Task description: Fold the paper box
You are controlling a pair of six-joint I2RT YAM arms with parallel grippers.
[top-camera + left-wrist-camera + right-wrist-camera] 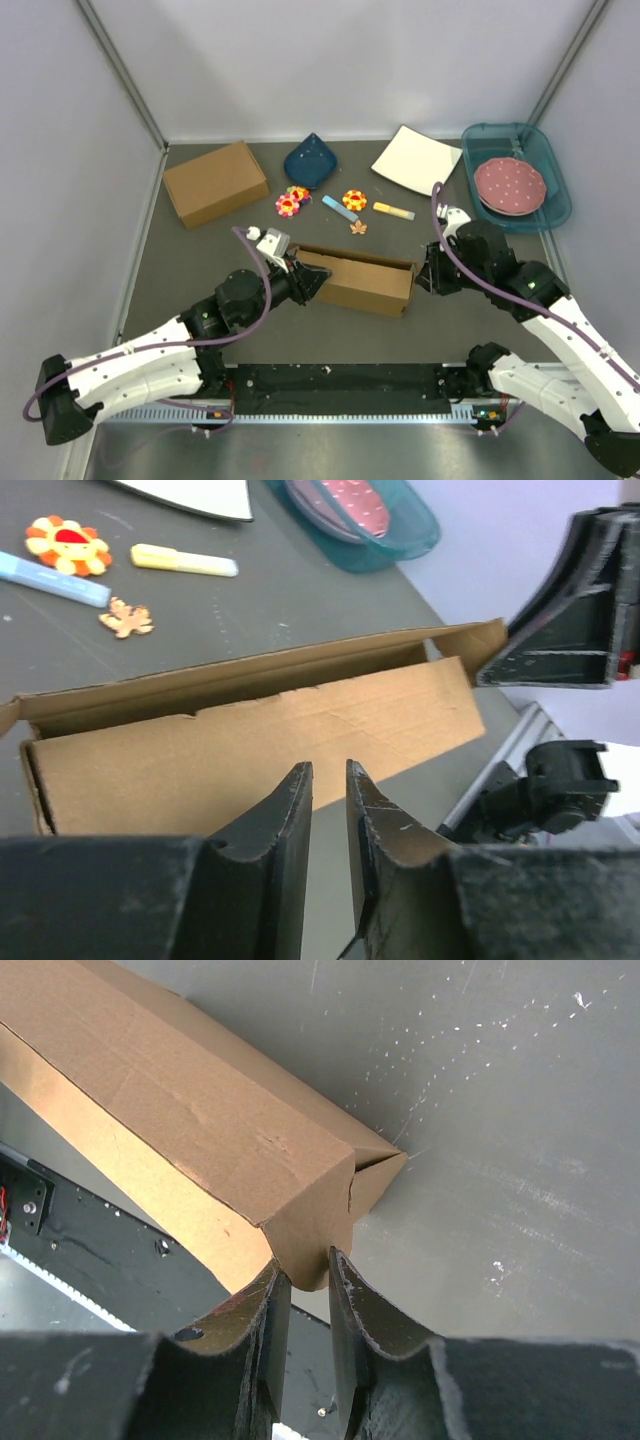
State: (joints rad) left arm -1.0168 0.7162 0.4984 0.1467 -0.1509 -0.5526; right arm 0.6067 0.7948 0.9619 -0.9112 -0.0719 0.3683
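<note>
Both my arms reach forward and bend inward toward each other, low over the table, my left gripper [312, 283] pointing right with its jaws a narrow slit apart and nothing between them, my right gripper [424, 272] facing it, its fingertips at a corner of the paper box [362, 282].

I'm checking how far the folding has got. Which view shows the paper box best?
Top external: the whole paper box lies in view, both ends included. The left wrist view shows its open inside, partly behind the fingers; the right wrist view shows only one end and a stretch of its outer sides.
</note>
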